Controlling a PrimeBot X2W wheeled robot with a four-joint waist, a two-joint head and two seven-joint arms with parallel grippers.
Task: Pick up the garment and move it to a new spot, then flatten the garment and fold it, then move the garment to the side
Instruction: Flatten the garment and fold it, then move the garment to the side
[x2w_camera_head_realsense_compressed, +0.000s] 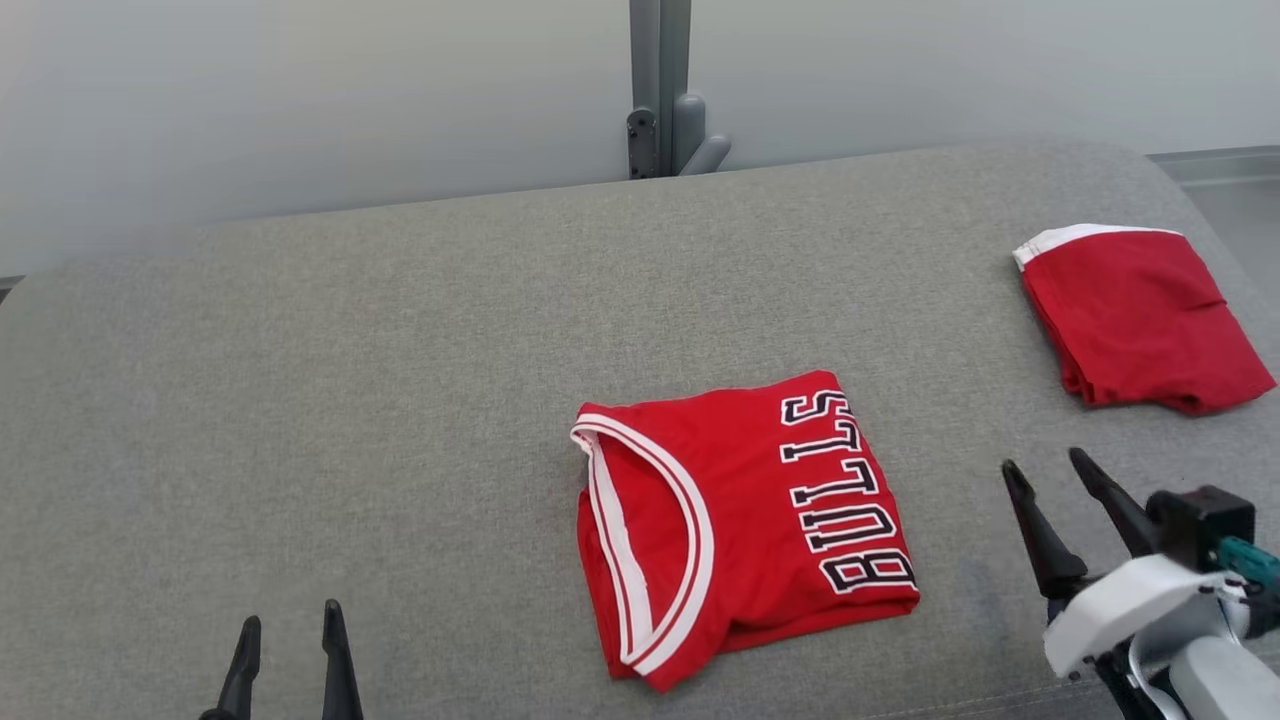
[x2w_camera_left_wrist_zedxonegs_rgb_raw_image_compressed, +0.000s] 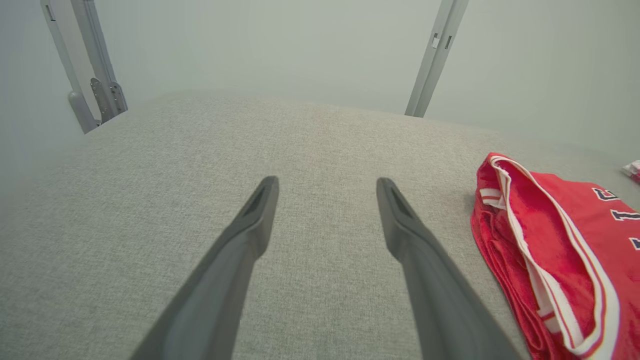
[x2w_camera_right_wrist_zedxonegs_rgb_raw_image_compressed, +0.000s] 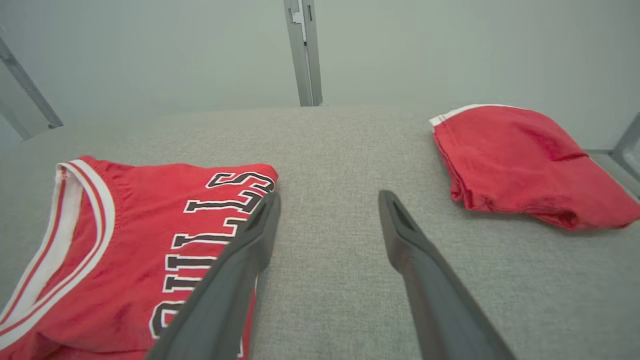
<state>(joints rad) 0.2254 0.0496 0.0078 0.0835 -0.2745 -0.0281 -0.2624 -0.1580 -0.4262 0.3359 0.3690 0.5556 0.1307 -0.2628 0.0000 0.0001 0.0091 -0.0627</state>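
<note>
A: Jersey?
B: Red, folded, "BULLS" lettering, white-trimmed neck. Lies front-centre on grey surface.
A: Nearby?
B: 2nd folded red garment, far right, well apart.
A: Fingers?
B: Left fingers spread, empty, left of jersey. Right fingers spread, empty, near its lettered edge.
</note>
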